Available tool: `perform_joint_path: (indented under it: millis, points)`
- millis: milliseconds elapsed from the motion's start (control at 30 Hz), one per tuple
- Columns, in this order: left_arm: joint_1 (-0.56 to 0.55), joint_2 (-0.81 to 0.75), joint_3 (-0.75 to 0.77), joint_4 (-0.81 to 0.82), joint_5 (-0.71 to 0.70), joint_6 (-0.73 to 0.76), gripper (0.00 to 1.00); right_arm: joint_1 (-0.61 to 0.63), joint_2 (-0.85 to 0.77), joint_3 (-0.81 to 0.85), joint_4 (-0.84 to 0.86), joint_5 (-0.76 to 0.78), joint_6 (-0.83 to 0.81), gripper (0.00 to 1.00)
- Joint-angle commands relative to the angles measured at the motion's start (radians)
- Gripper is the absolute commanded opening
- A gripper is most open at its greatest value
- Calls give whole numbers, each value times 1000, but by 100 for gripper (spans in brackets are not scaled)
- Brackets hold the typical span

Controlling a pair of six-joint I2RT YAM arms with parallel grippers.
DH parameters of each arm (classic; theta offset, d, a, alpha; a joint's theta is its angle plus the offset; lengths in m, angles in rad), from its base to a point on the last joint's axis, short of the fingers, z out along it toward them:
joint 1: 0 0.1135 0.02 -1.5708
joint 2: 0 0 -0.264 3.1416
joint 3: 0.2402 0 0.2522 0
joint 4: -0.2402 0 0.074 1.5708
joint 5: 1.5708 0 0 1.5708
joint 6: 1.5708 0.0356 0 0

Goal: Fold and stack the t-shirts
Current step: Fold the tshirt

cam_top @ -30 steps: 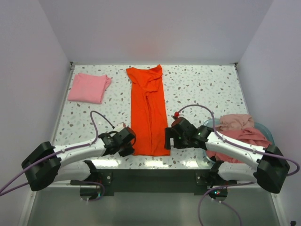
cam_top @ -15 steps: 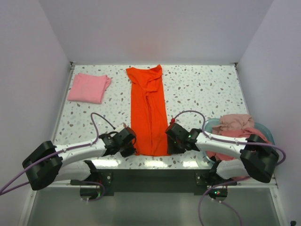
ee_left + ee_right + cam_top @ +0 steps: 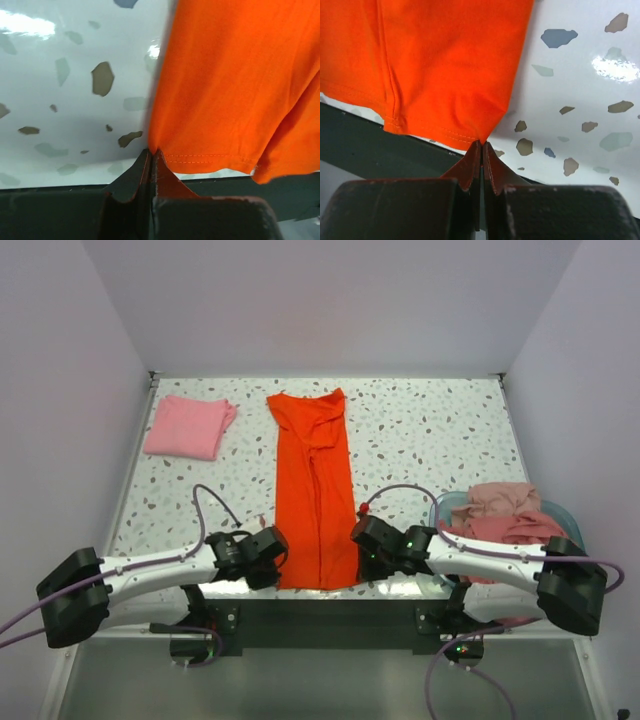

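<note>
Tabletop (image 3: 420, 440) lies open between orange t-shirt (image 3: 315, 490) and tub (image 3: 441, 506).

The left arm (image 3: 160, 565) and right arm (image 3: 490, 558) are white with black joints. Purple cables (image 3: 196, 502) loop along both. The fingers (image 3: 127, 186) are dark.

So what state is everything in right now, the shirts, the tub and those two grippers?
Orange shirt: folded into a long strip, lying flat, both near corners pinched.
Pink shirt: folded, lying at the far left.
Salmon shirts: crumpled, unfolded, piled in the tub.
Tub: upright, holding those shirts.
Left gripper: shut on the orange shirt's near left corner.
Right gripper: shut on its near right corner.
</note>
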Motion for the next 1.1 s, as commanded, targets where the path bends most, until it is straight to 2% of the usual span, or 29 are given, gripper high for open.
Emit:
perform_joint_path:
  millis: [0, 133, 267, 400, 567, 767, 1067]
  points:
    - [-21, -16, 41, -174, -65, -19, 0, 10, -60, 8, -65, 50, 31, 0]
    - [-15, 19, 100, -164, -111, 15, 0, 10, -64, 53, -27, 136, -7, 0]
    - [8, 76, 224, -220, -201, 41, 0, 3, -6, 190, -54, 257, -66, 0]
    - [92, 120, 325, -205, -264, 104, 0, -51, 58, 310, -90, 372, -156, 0]
    - [184, 178, 432, -142, -309, 210, 0, -177, 152, 393, 55, 244, -280, 0]
    - [331, 327, 573, -67, -316, 319, 0, -261, 311, 567, 88, 225, -369, 0]
    - [451, 516, 755, 17, -292, 452, 0, -385, 492, 769, 95, 187, -426, 0]
